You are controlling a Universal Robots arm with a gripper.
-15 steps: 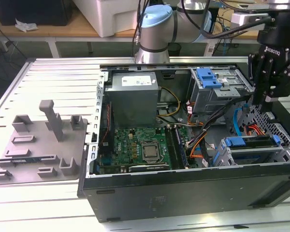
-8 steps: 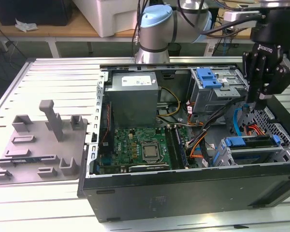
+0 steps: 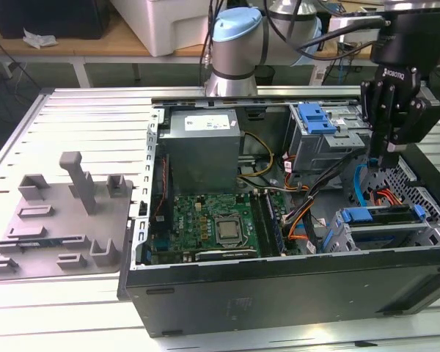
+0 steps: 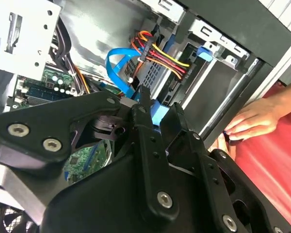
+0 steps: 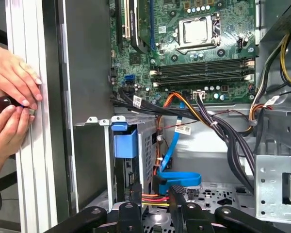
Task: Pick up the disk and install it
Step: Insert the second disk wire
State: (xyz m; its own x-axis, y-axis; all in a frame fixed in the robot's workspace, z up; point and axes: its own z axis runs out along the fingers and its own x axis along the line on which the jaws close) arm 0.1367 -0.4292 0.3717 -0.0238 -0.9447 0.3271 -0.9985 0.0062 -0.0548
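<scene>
We see the black robot gripper [image 3: 393, 150] hanging over the open end of the dark grey computer case [image 3: 279, 293], on the exterior view's right, above the drive bays. Nothing sits between its fingers in the exterior view, and in the second wrist view the fingertips stand close together with only a strip of blue behind them, but the gripper is partly open and holds nothing.

The flat silver hard drive with its blue plastic rail frame [image 3: 381, 217] appears to us to lie already in the lower metal drive cage [image 3: 352, 238], near the case's front wall on the exterior view's right. In the first wrist view its blue plastic tab [image 5: 124, 141] stands at the mouth of that cage, and in the second wrist view a matching blue tab [image 4: 207, 52] shows at the cage's edge. A flat light-blue data cable [image 5: 177, 160] and a red, yellow and black power lead [image 4: 157, 53] run to the rear of the cage; whether they are plugged in we cannot make out.

By our judgement the pick-up is done and the disk is in its bay. What remains unclear is whether it is fully seated and latched.

Elsewhere the green motherboard [image 3: 213, 224] and grey metal power supply box [image 3: 204, 150] sit inside the case, a grey moulded fixture tray [image 3: 59, 224] rests on the slatted tabletop [image 3: 95, 110], and a person's hands [image 5: 12, 92] rest outside the case wall.
</scene>
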